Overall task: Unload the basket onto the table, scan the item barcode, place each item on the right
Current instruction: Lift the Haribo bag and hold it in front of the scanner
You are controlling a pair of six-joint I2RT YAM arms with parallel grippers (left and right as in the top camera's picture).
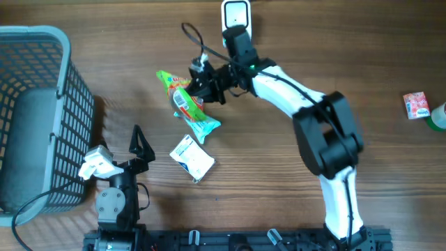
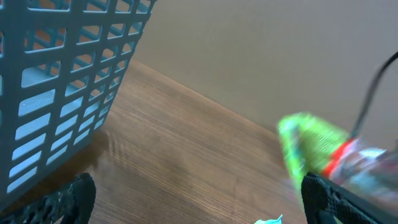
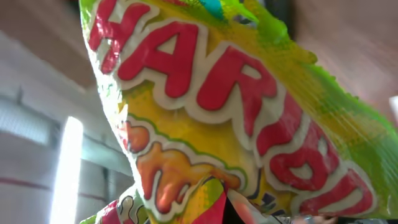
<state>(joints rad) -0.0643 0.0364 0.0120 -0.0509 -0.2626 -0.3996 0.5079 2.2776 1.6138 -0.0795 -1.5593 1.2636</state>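
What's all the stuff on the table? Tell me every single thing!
basket: one, blue-grey, left side
candy bag: one, green, yellow and red, middle, held by the right gripper
packet: one, white with blue print, lying flat near the candy bag
small box: one, pink and white, far right
green thing: one, cut off at the right edge, cannot tell what it is
white device: one, top edge, probably the scanner
table: one, brown wood
left gripper: one, black, open, beside the basket
right gripper: one, black, shut on the candy bag
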